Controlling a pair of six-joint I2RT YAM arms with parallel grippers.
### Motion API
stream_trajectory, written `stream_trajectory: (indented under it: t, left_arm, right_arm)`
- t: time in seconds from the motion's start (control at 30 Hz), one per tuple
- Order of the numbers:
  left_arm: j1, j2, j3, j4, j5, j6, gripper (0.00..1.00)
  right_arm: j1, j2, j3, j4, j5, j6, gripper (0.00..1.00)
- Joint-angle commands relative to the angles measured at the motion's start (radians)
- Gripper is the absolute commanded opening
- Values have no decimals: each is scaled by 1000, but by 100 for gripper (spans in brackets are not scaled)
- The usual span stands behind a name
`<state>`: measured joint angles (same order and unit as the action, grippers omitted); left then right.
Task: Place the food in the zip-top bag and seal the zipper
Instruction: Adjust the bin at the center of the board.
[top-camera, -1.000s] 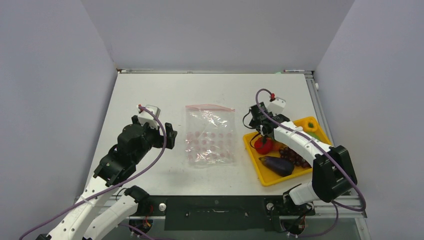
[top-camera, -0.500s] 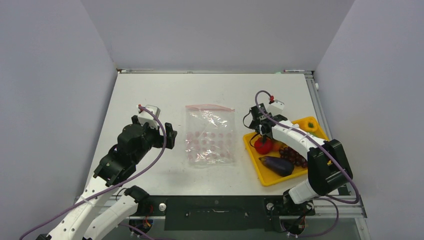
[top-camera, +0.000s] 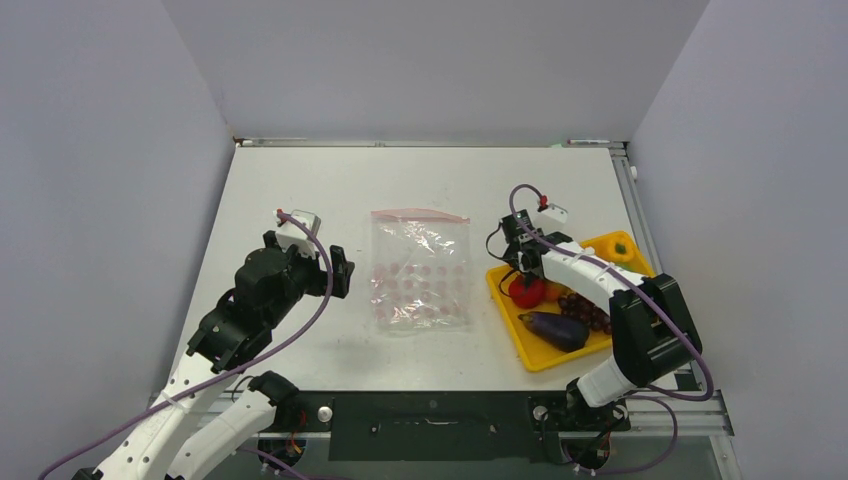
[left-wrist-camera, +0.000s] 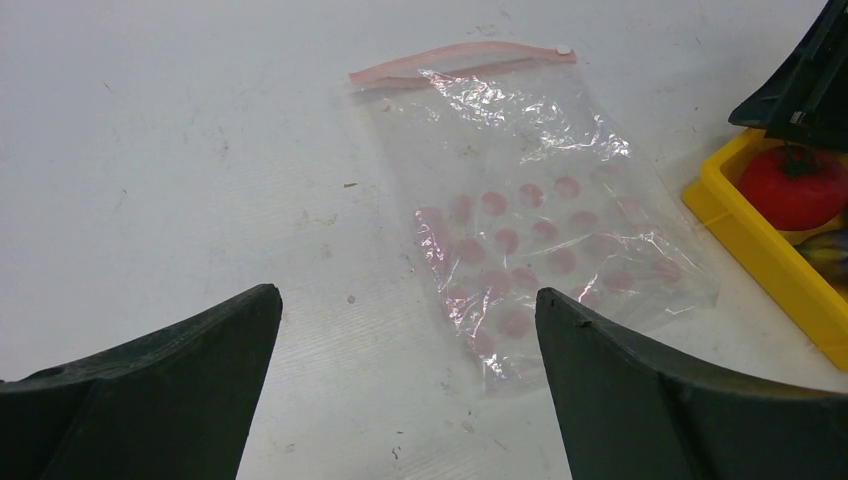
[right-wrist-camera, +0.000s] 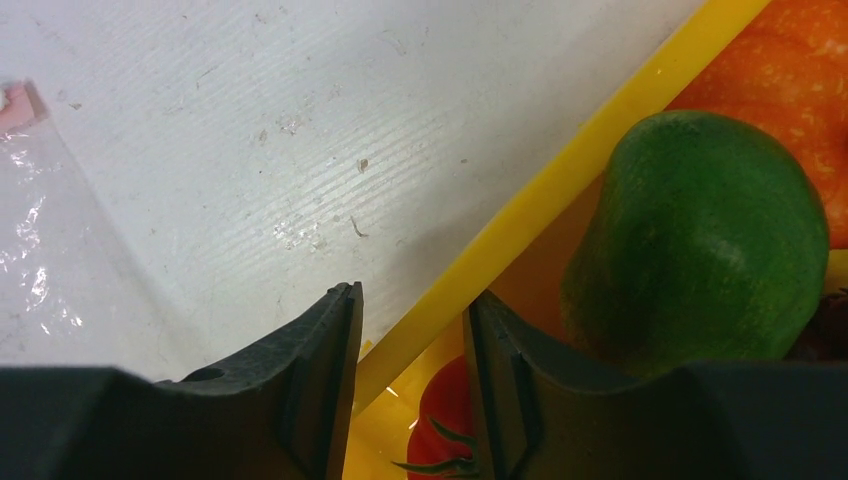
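Observation:
The clear zip-top bag (top-camera: 420, 272) with pink dots lies flat mid-table, its pinkish zipper (top-camera: 420, 214) at the far edge; it also shows in the left wrist view (left-wrist-camera: 540, 220) with the zipper (left-wrist-camera: 460, 58). The food lies in a yellow tray (top-camera: 537, 362): red tomato (top-camera: 527, 291), purple eggplant (top-camera: 553, 331), grapes (top-camera: 590, 312), yellow pepper (top-camera: 620, 248). My right gripper (top-camera: 522, 268) hovers over the tray's far rim near the left corner, jaws narrowly apart (right-wrist-camera: 415, 295), astride the rim (right-wrist-camera: 560, 180) with the tomato (right-wrist-camera: 440, 420) below and a green piece (right-wrist-camera: 700, 270) beside it. My left gripper (top-camera: 340, 270) is open and empty left of the bag (left-wrist-camera: 405, 300).
An orange piece (right-wrist-camera: 790, 90) lies behind the green one in the tray. The tray's near-left wall (left-wrist-camera: 760, 240) and the tomato (left-wrist-camera: 795, 185) show right of the bag in the left wrist view. Grey walls enclose the table on three sides.
My right gripper has lowered and partly closed over the tray's far edge, and the arm's elbow has swung left. The left arm and the bag have not moved.

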<state>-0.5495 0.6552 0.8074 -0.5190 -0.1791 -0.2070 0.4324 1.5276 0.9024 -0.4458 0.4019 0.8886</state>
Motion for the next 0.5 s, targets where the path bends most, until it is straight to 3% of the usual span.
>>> stream_trajectory:
  t: [0.0, 0.37, 0.47]
  left_arm:
    - [5, -5, 30, 39, 6, -11, 96]
    - [5, 1, 30, 37, 7, -11, 96]
    - [4, 1, 30, 38, 7, -11, 96]
  right_arm:
    - [-6, -15, -20, 58, -23, -22, 33]
    - [-4, -54, -35, 117, -97, -149, 7]
    - [-3, -68, -40, 125, -118, -189, 5]
